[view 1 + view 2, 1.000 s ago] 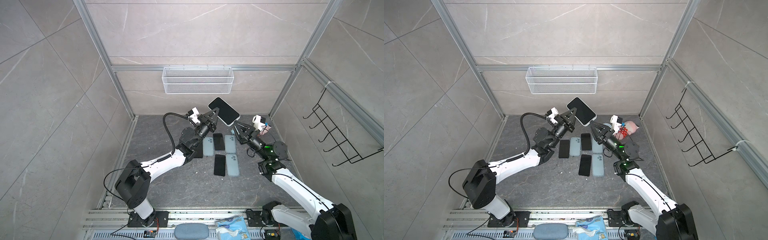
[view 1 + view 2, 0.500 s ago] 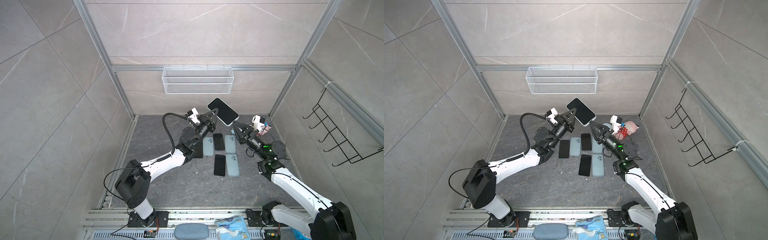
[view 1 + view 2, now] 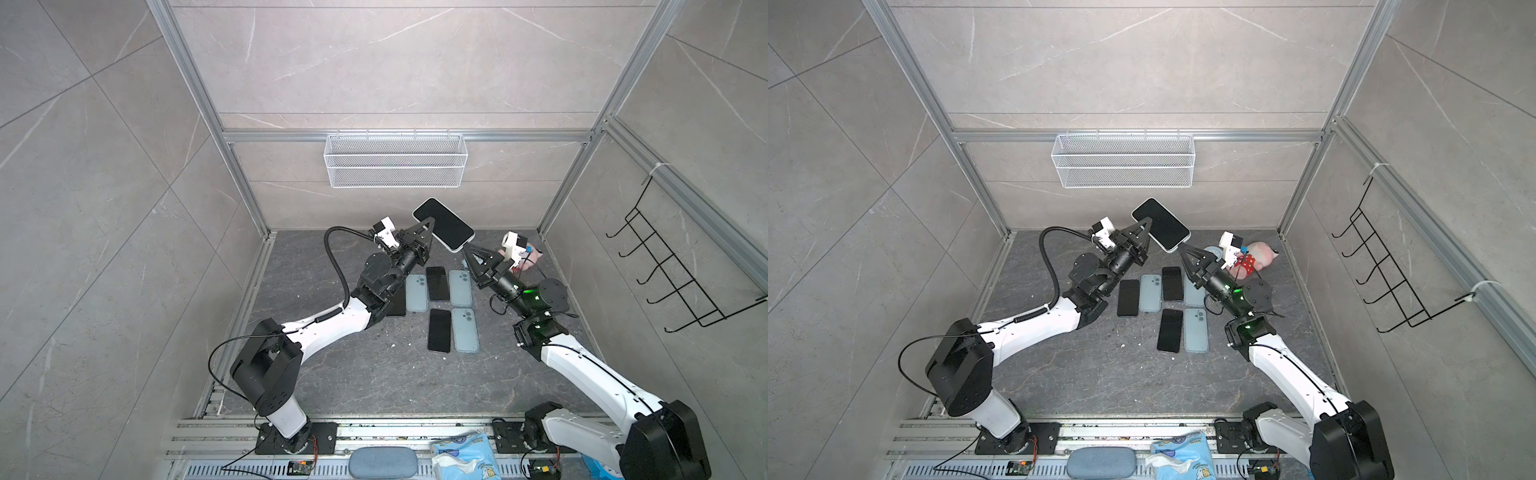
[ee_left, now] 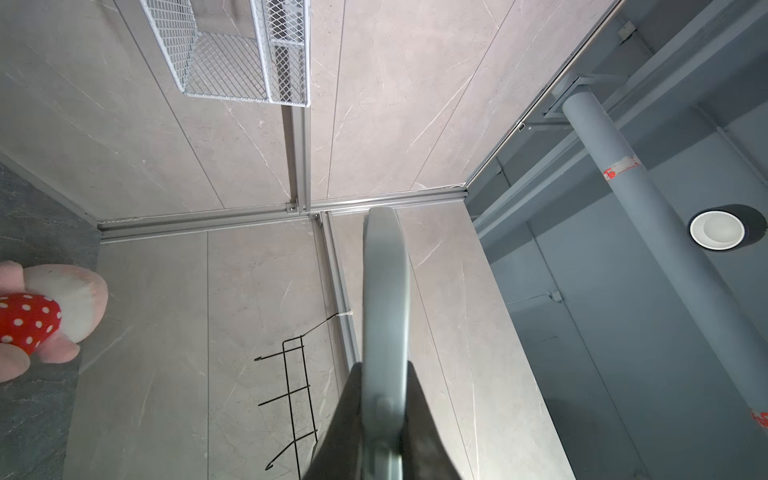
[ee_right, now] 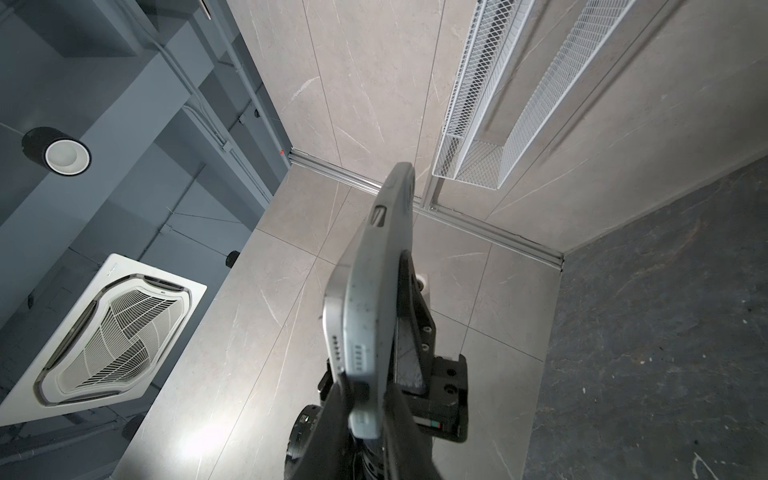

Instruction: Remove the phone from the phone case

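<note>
Clutter shows in both top views. On the dark grey stone floor [image 3: 374, 374] lie three black slab phones [image 3: 437, 284] and three pale blue slabs [image 3: 465, 330] with camera cut-outs. The leftmost black one is partly hidden under the left arm [image 3: 332, 320]. A pink plush toy [image 3: 1252, 257] in red polka dots sits far right. A white wire basket [image 3: 395, 160] hangs on the far wall and a black wire hook rack [image 3: 673, 274] on the right wall. Above the slabs, the black-screened phone [image 3: 444, 224] [image 3: 1161, 224] is held in the air in its pale grey soft case [image 3: 455, 250], screen up and tilted. The left gripper [image 3: 431, 232] pinches its left long edge. The right gripper [image 3: 464, 251] meets its near-right corner.

Left wrist view: the case [image 4: 384, 291] is seen edge-on, with the left gripper [image 4: 384, 374] clamped on both its faces. The plush toy [image 4: 41, 316] and the basket [image 4: 245, 54] lie beyond.

Right wrist view: the right gripper [image 5: 363, 403] has its jaws closed onto the case's corner [image 5: 374, 291], and the phone's silver edge shows alongside.

A second ago the right gripper was already at the phone's near-right corner with its jaws much the same. The phone hangs in nearly the same spot, and the left grip is unchanged.
</note>
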Controlling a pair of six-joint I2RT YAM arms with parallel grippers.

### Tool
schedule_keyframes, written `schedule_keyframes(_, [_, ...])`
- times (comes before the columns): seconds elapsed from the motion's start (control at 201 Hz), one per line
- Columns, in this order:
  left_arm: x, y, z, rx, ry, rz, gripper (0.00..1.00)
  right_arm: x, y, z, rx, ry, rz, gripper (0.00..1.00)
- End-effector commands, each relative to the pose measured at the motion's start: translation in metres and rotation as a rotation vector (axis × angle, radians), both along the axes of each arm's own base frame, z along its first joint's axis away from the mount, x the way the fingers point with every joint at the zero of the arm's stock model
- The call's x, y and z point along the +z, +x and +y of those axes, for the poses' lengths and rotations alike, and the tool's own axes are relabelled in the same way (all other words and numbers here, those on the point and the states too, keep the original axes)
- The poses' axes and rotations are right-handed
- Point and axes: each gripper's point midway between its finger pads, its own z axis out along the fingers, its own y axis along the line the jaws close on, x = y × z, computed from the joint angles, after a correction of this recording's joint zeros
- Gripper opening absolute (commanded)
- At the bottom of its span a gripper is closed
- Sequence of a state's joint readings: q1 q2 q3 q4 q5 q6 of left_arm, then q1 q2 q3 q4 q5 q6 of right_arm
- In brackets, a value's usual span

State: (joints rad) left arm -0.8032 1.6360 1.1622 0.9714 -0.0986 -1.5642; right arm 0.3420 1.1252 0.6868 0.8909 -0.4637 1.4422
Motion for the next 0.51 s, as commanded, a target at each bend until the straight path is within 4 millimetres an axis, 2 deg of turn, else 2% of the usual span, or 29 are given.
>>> schedule_keyframes(0.0, [0.081,-0.052,0.01,-0.114,-0.199,-0.222,0.0,-0.054,0.011,0.016,0.043,-0.087,0.166,0.18])
schedule_keyframes(0.503, [0.081,-0.051,0.015,-0.097,-0.226,-0.222,0.0,-0.075,0.013,0.023,0.057,-0.108,0.214,0.18])
